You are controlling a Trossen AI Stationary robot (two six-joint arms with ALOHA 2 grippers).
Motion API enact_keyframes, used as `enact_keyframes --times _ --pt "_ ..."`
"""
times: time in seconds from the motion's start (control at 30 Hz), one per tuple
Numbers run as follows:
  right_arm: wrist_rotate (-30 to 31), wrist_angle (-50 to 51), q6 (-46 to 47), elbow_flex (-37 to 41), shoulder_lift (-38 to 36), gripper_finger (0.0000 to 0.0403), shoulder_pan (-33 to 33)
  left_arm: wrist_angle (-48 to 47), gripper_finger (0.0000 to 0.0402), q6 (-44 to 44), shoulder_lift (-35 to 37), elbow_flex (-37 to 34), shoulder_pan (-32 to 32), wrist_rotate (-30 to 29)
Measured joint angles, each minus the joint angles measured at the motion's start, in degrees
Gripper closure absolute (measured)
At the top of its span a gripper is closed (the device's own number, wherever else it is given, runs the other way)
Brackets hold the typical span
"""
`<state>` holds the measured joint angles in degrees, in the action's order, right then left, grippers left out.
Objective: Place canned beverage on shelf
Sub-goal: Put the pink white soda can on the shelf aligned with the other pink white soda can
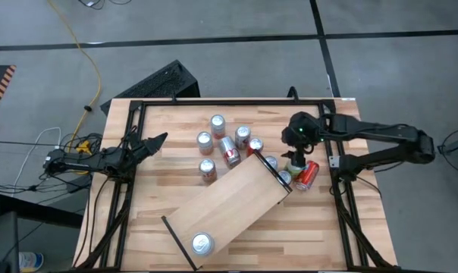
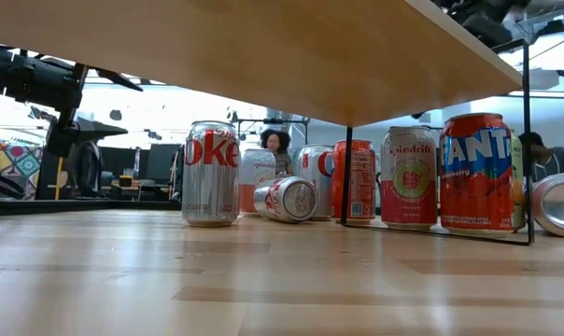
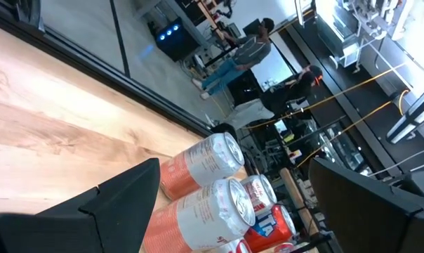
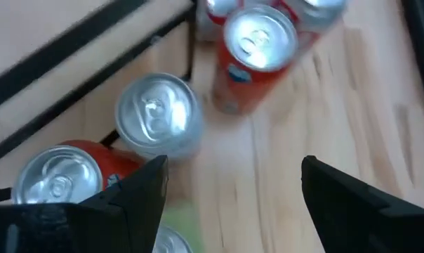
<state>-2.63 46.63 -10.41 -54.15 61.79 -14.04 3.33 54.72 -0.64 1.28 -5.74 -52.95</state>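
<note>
right gripper open above cans

Tabletop: striped butcher-block wood, smooth, faint sheen
Shelf: pale plain wood, matt, black end strips
Cans: shiny metal, glossy printed sides
Right gripper: dark matt fingers

Premises: a robotics lab or workshop. A butcher-block tabletop sits inside a black metal frame carrying two dark robot arms, on a grey floor marked with dark lines. Loose cabling, including a yellow cable, trails off the left side. The low view looks into an open, brightly lit room with a person seated at the back (workstations and equipment racks also appear in the left wrist view).
</note>
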Motion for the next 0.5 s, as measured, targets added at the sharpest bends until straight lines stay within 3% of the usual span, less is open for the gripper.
enact_keyframes --times 0.5 --pt "-9.76 -6.44 -8.74 0.45 7.89 0.0097 0.17 0.00 0.0051 0.15 0.00 0.00 0.00 0.02"
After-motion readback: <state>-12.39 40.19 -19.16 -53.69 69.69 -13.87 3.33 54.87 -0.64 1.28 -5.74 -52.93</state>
